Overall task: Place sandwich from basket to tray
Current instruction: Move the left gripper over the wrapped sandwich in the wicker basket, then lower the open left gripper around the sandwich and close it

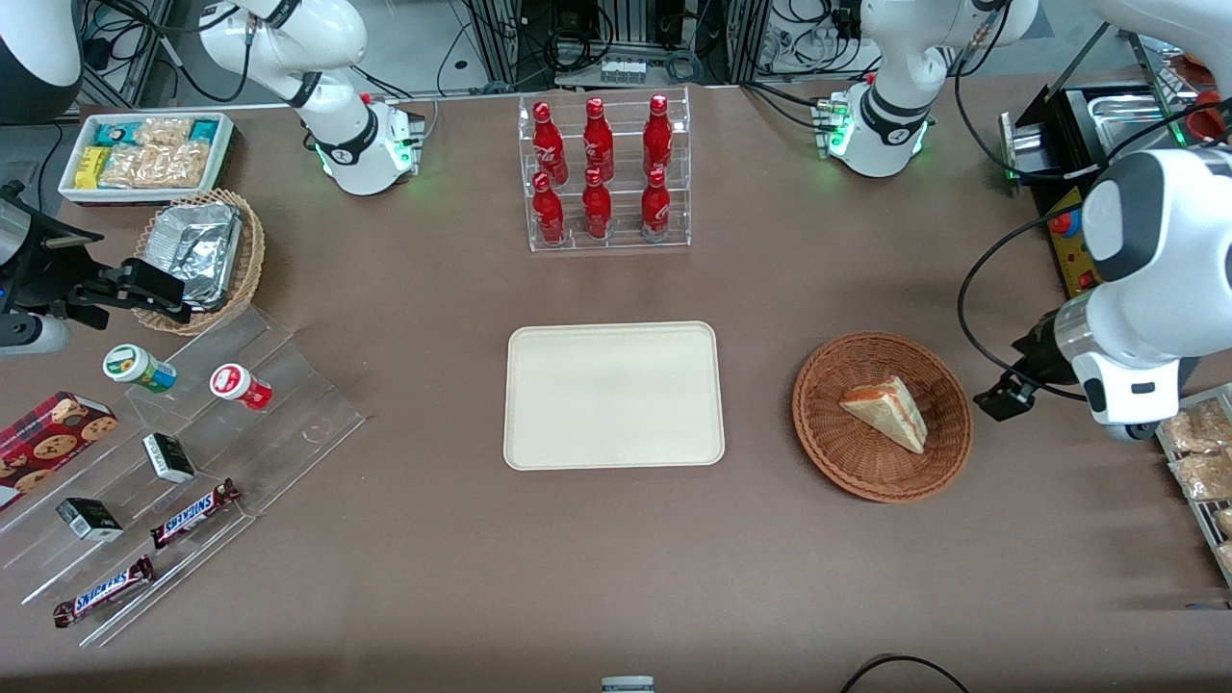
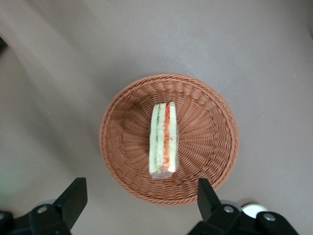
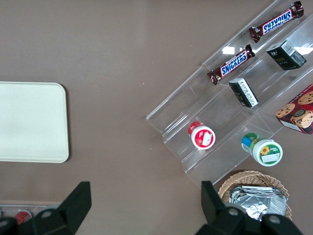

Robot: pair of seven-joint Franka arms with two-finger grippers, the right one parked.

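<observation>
The sandwich (image 1: 887, 412), a pale wedge with red and green filling layers along its edge (image 2: 164, 139), lies in the round reddish-brown wicker basket (image 1: 847, 472) (image 2: 122, 166). My left gripper (image 1: 999, 397) hangs above the table beside the basket, toward the working arm's end. It is open with nothing between its fingers, and in the left wrist view the gripper (image 2: 141, 188) looks down on the basket rim from well above. The cream-white tray (image 1: 613, 395) (image 3: 29, 122) lies bare at the table's middle, beside the basket.
A clear rack of red bottles (image 1: 603, 173) stands farther from the camera than the tray. A stepped acrylic display with snacks (image 1: 192, 452), a tan basket of foil trays (image 1: 207, 255) and a white snack bin (image 1: 144, 154) sit toward the parked arm's end. Bagged snacks (image 1: 1198, 452) lie near my gripper.
</observation>
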